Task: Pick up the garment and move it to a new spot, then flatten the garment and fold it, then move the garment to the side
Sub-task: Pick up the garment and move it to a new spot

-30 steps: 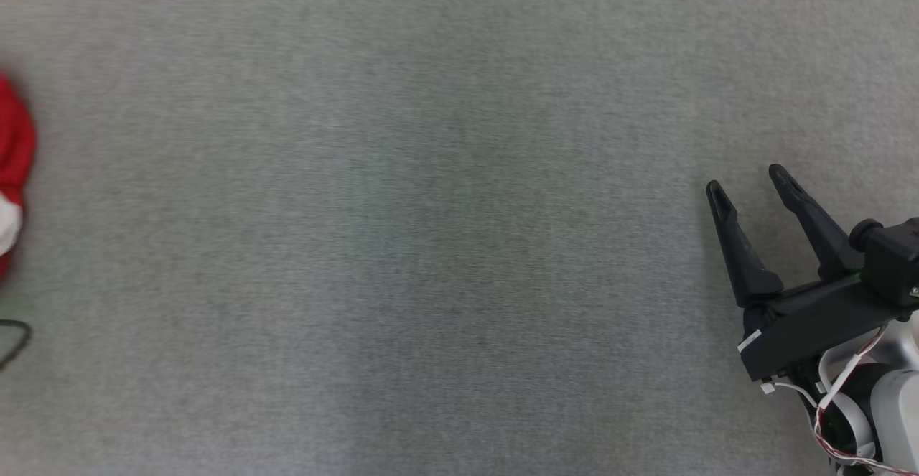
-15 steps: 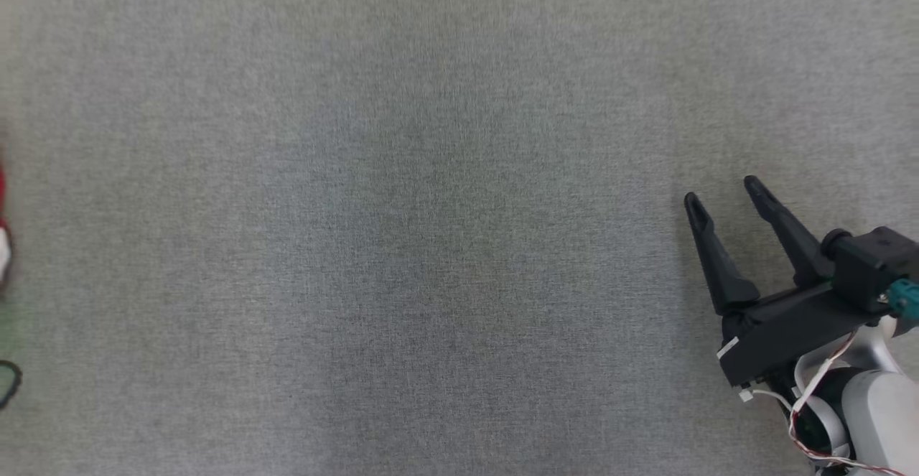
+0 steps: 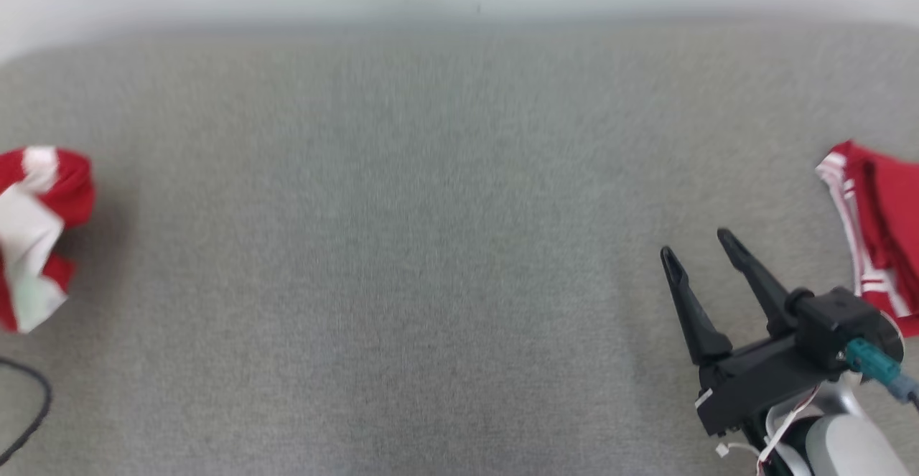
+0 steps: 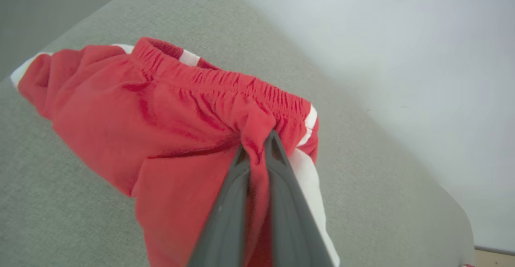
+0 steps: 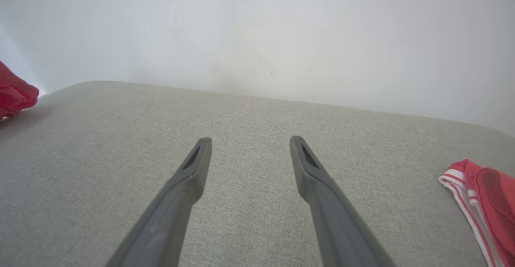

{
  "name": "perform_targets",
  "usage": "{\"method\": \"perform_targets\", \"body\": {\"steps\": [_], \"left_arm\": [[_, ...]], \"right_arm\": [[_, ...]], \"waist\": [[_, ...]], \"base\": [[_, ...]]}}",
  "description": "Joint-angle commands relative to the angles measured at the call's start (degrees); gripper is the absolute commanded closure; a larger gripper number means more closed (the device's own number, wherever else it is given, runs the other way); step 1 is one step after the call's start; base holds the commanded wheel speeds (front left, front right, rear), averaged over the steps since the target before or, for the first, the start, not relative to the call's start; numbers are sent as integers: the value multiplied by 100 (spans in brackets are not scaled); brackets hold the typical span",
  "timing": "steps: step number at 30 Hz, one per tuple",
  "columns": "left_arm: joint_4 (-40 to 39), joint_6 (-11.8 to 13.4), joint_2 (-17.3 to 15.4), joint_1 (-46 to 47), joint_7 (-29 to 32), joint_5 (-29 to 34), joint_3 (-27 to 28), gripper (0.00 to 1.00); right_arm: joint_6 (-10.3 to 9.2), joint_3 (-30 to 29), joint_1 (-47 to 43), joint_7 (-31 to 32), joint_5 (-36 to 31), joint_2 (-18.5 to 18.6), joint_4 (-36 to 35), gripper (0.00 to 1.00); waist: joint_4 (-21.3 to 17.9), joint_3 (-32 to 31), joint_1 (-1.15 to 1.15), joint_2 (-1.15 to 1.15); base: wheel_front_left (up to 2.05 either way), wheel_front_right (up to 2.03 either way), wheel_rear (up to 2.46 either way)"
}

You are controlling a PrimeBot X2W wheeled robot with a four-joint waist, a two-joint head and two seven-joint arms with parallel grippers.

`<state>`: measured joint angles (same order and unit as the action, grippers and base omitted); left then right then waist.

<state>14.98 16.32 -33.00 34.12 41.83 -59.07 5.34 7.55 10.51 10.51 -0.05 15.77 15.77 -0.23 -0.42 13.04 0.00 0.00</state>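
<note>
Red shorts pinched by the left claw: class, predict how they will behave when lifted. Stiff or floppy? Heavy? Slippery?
Probably floppy: the red shorts bunch and crease around the shut left claw, so they should hang limp. Likely light, since the cloth looks thin. The pinch sits by the gathered waistband, which may resist slipping.

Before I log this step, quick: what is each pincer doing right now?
Left pincer: shut on the red garment.
Right pincer: open, holding nothing.
</note>
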Motion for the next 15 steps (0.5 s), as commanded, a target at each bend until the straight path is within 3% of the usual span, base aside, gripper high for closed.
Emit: {"method": "perform_targets", "body": {"steps": [1,6,15], "left_arm": [[-86,-10,45,58,41,31,-33,100],[-701,-8,294,308,295,27,-442,100],[-1679,41,1074,713,543,-66,-1236,100]], "right_arm": [[-11,-16,-115,-13,0,-21,26,0],[-11,-18,-287,34,51,-88,43,0],[-11,91,-269,196,114,-102,-85,0]], "waist": [[-138,-932,0,0],[-386,-1411,0,0],[-1030,-1518,0,0]], "base": [[0,0,0],[0,0,0],[0,0,0]]}}
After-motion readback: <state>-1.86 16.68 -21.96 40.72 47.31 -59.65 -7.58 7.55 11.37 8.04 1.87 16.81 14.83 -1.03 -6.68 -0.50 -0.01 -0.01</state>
